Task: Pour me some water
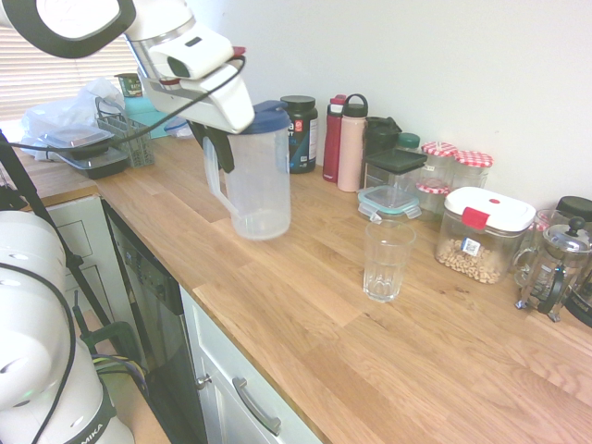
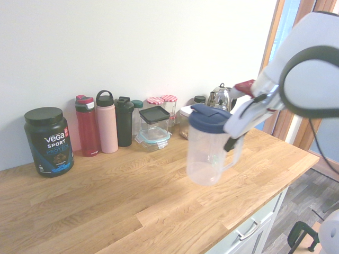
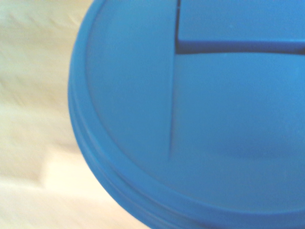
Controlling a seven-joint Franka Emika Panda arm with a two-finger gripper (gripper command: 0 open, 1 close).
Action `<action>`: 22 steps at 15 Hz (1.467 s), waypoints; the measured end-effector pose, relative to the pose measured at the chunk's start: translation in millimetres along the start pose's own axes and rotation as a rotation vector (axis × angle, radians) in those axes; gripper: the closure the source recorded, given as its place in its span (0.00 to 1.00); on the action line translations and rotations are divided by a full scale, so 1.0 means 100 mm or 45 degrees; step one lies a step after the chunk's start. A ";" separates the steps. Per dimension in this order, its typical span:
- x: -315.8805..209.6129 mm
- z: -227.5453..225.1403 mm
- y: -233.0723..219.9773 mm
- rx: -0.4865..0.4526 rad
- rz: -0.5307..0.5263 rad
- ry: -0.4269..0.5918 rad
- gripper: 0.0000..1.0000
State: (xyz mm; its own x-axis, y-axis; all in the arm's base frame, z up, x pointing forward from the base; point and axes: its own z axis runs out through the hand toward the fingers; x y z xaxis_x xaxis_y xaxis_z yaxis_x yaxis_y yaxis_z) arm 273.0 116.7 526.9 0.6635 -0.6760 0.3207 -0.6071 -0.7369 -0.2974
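A clear plastic pitcher [image 1: 257, 180] with a blue lid [image 3: 200, 119] hangs a little above the wooden counter [image 1: 305, 314], slightly tilted. My gripper [image 1: 220, 148] is shut on its handle, on the side away from the glass. In the second exterior view the pitcher [image 2: 209, 153] sits mid-picture with the gripper [image 2: 233, 142] on its right. An empty clear glass [image 1: 387, 261] stands upright on the counter, to the right of the pitcher and apart from it. I cannot make out any water inside the pitcher. The lid fills the wrist view.
Along the wall stand a black protein tub [image 1: 300, 132], red [image 1: 333, 139] and pink bottles [image 1: 351, 143], lidded containers [image 1: 392, 185], a cereal box with a white lid [image 1: 483, 234] and a French press [image 1: 555, 268]. A dish rack [image 1: 120, 139] stands far left.
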 end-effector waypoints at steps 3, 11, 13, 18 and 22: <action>-0.04 0.30 -0.71 -0.010 0.046 0.005 1.00; -0.17 0.92 -1.39 -0.030 0.104 -0.054 1.00; -0.21 0.96 -1.38 -0.009 0.084 -0.040 1.00; -0.21 1.06 -1.30 -0.019 0.065 -0.032 0.00; -0.20 1.14 -1.29 -0.028 0.064 -0.049 0.00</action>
State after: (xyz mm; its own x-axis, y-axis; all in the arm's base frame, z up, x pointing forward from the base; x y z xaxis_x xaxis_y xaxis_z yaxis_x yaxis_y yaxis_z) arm 387.5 225.5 456.0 0.6478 -0.7121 0.2708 -0.6496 -0.7020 -0.2920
